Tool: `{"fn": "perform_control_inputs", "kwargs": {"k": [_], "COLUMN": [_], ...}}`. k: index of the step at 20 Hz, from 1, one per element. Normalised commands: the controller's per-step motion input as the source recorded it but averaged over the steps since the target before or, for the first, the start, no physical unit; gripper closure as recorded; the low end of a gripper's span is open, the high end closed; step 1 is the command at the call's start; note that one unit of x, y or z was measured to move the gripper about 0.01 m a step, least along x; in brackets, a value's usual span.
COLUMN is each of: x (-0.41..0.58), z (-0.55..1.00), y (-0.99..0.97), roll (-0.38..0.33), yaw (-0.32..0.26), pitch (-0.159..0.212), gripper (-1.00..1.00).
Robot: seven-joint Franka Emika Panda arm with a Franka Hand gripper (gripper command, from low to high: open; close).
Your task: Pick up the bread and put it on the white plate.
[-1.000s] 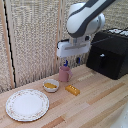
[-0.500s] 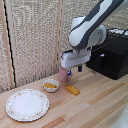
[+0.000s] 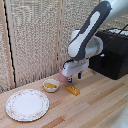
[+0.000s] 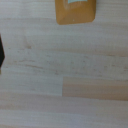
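The bread (image 3: 73, 90) is a small golden-orange slab lying flat on the wooden table. In the wrist view the bread (image 4: 75, 11) sits at the frame's edge, partly cut off. My gripper (image 3: 75, 79) hangs just above and slightly behind the bread, with its dark-and-blue fingers apart and nothing between them. One dark fingertip (image 4: 1, 54) shows at the edge of the wrist view. The white plate (image 3: 27, 104), large with a thin floral rim, lies empty toward the exterior view's left, well apart from the bread.
A small white bowl (image 3: 51, 85) with yellow contents stands just to the exterior view's left of the bread. A pink cup (image 3: 61, 75) stands behind the gripper. A black box (image 3: 114, 52) sits at the back right. A woven screen backs the table.
The arm has come down and slightly toward the exterior view's right, bringing the gripper from well above the table to just over the bread. The bread, bowl and plate have not moved.
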Motion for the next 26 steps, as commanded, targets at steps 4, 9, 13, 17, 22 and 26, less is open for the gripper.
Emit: {"fn": "perform_control_inputs", "kwargs": {"k": [4,9,13,17,22,26], "x": [0.086,0.205,0.316,0.283,0.201,0.016], "z": [-0.30,-0.35,-0.23,-0.18,-0.09,0.00], "y": [-0.01,-0.06,-0.26,-0.26,-0.05,0.03], "roll": [-0.022,-0.014,0.000,0.000,0.000,-0.005], "yaw": [0.067,0.066,0.060,0.065,0.038,-0.022], "pitch": [0.002,0.000,-0.024,-0.031,0.000,0.010], "gripper": [-1.00,-1.00,-1.00,-1.00,1.00,1.00]}}
